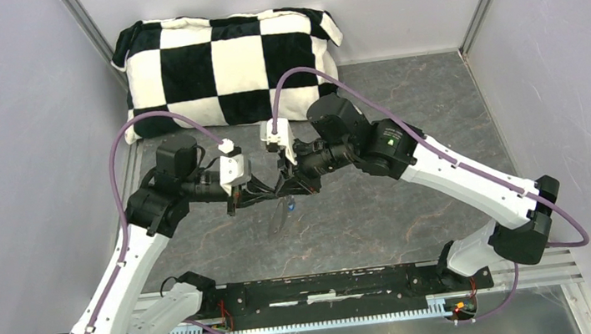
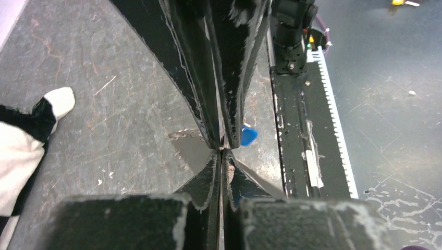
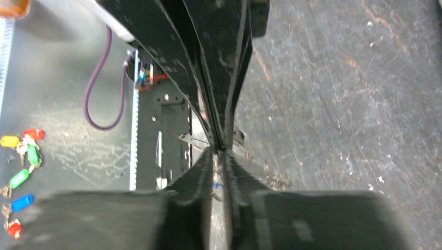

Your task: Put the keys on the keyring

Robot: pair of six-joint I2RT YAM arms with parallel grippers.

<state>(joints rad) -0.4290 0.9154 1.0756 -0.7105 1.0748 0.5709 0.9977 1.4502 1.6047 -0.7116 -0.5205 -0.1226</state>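
1. Present state: the two arms meet tip to tip above the middle of the table [image 1: 404, 121]. The left gripper [image 2: 221, 159] has its fingers pressed flat together, and they hide whatever thin thing they pinch. The right gripper [image 3: 220, 156] shows only a slim gap between its fingers. Whether it clamps anything cannot be told.
2. Location of parts: the keyring [image 1: 279, 218] hangs as thin wire strands just below the meeting tips. Whether it touches the table is unclear. The blue-headed key [image 2: 248, 135] sits just beside the right gripper's fingertips, on their near side. The black-headed key cannot be made out.
3. Hazard, drop: which gripper carries the wire is not visible. If the one that carries it slackens, the keyring and the blue-headed key would likely fall to the table.
4. Hazard, key loss: if the blue-headed key is only partly threaded, a tilt of the wire could let it slide off.
5. Hazard, collision: the fingertips of both grippers are touching or nearly so. Any further advance could jam them together and bend or flick the wire.
6. Hazard, blind working: the fingers block both wrist views at the contact point, so a misaligned pinch could go unnoticed.
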